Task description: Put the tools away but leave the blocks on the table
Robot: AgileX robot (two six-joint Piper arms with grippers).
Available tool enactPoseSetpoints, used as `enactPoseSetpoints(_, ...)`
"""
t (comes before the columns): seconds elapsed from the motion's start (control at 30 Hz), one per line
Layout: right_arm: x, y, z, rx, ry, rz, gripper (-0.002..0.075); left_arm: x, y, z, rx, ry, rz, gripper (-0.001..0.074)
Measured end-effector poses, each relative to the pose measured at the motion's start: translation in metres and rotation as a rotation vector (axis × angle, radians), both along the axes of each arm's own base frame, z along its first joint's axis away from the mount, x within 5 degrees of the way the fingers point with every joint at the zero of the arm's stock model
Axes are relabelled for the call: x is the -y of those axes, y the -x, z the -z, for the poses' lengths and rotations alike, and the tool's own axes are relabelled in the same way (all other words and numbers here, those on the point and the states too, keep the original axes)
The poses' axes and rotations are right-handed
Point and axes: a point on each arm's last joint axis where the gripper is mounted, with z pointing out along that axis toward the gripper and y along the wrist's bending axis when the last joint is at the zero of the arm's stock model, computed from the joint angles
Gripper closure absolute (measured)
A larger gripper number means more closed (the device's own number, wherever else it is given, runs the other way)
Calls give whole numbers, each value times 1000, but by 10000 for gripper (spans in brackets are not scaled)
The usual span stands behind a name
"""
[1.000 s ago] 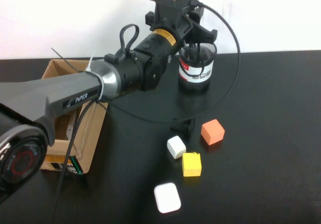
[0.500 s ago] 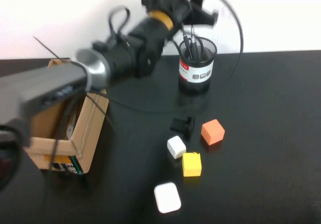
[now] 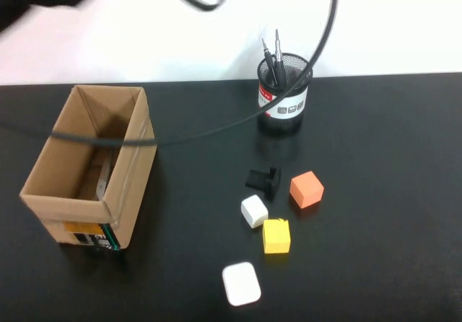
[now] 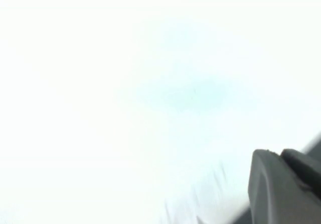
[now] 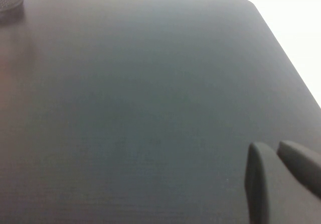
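Two thin tools (image 3: pixel 272 58) are seen standing tips-up in the black mesh cup (image 3: pixel 284 94) at the far middle of the table (image 3: pixel 390 192) — held upright by its wall, which suggests they have been stowed there. A grey, flat object lies inside the open cardboard box (image 3: pixel 86 167) on the left; what it is cannot be told. No tool is seen lying loose on the tabletop.

The blocks are left in a near-centre cluster: the orange cube (image 3: pixel 307 189), the yellow cube (image 3: pixel 276 236) and the white cube (image 3: pixel 253 211), with a small black T-shaped piece (image 3: pixel 263 179) just beyond and a flat white case (image 3: pixel 241 284) nearer.

The left gripper (image 4: pixel 283 184) is raised toward the pale wall; its two fingers show, closed together on nothing. The right gripper (image 5: pixel 281 176) hovers over bare table at the right, its two fingers (image 5: pixel 258 184) close together and gripping nothing — seemingly parked.
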Motion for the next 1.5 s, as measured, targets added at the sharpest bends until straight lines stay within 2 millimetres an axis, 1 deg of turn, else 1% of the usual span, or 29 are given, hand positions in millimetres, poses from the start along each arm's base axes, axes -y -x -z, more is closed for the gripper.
enactPoseSetpoints(0.1, 0, 0, 0, 0, 0, 0, 732, -15, 21, 1, -45, -57, 7, 735)
enactPoseSetpoints(0.23, 0, 0, 0, 0, 0, 0, 732, -34, 50, 18, -120, -90, 16, 736)
enactPoseSetpoints(0.37, 0, 0, 0, 0, 0, 0, 732, -56, 83, 51, -216, -95, 27, 736)
enactPoseSetpoints(0.47, 0, 0, 0, 0, 0, 0, 732, -74, 108, 71, -254, -87, 25, 736)
enactPoseSetpoints(0.53, 0, 0, 0, 0, 0, 0, 732, -86, 126, 81, -268, -69, 21, 736)
enactPoseSetpoints(0.77, 0, 0, 0, 0, 0, 0, 732, -132, 190, 101, -242, 10, 21, 736)
enactPoseSetpoints(0.9, 0, 0, 0, 0, 0, 0, 732, -154, 221, 109, -194, 58, 29, 736)
enactPoseSetpoints(0.97, 0, 0, 0, 0, 0, 0, 732, -163, 233, 116, -176, 73, 32, 736)
enactPoseSetpoints(1.07, 0, 0, 0, 0, 0, 0, 732, -171, 245, 126, -162, 83, 37, 736)
enactPoseSetpoints(1.17, 0, 0, 0, 0, 0, 0, 732, -176, 252, 131, -144, 96, 39, 736)
enactPoseSetpoints(1.5, 0, 0, 0, 0, 0, 0, 732, -177, 253, 135, -152, 93, 39, 737)
